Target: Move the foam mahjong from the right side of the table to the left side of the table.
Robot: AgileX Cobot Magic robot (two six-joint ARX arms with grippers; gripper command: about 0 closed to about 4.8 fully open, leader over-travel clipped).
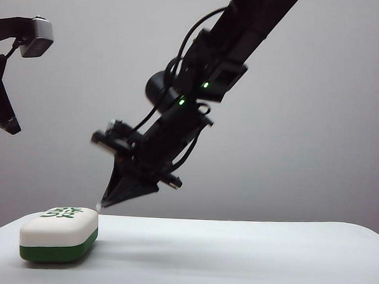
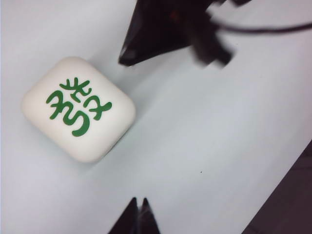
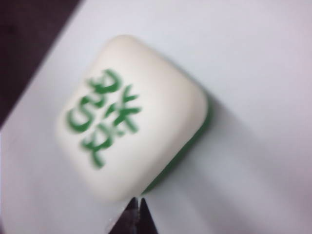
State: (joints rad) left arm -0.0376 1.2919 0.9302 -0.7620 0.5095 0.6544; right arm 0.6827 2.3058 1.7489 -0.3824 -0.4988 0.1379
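Right gripper (image 1: pixel 105 204): you have it reaching across to the left part of the table, tips drawn together to a point just above the tile's near upper edge; from the exterior view it does not seem to touch, and nothing sits between the tips.
Right gripper in its own wrist view (image 3: pixel 138 207): the two tips meet in a narrow wedge right at the tile's rim, holding nothing.
Left gripper (image 2: pixel 138 207): tips pressed together and empty, hanging well above the table and well apart from the tile.
Foam mahjong (image 1: pixel 60 232): it lies flat on the left end of the table, just below and beyond your right tips, printed face up.
Long axis: from the right tips it runs away and to one side, a corner turned roughly toward them.
Nearer arm: the right one, by far.
Shape and material: rounded rectangle, thick matt white top (image 2: pixel 78 108) over a dark green base (image 3: pixel 197 134); soft-looking, likely to dent under a pinch; green characters on top.
Table (image 1: pixel 247 258): plain white, smooth, rounded corner.
Judgement: the tile already sits on the left side, so your move looks close to done; you need only lift clear without nudging it.
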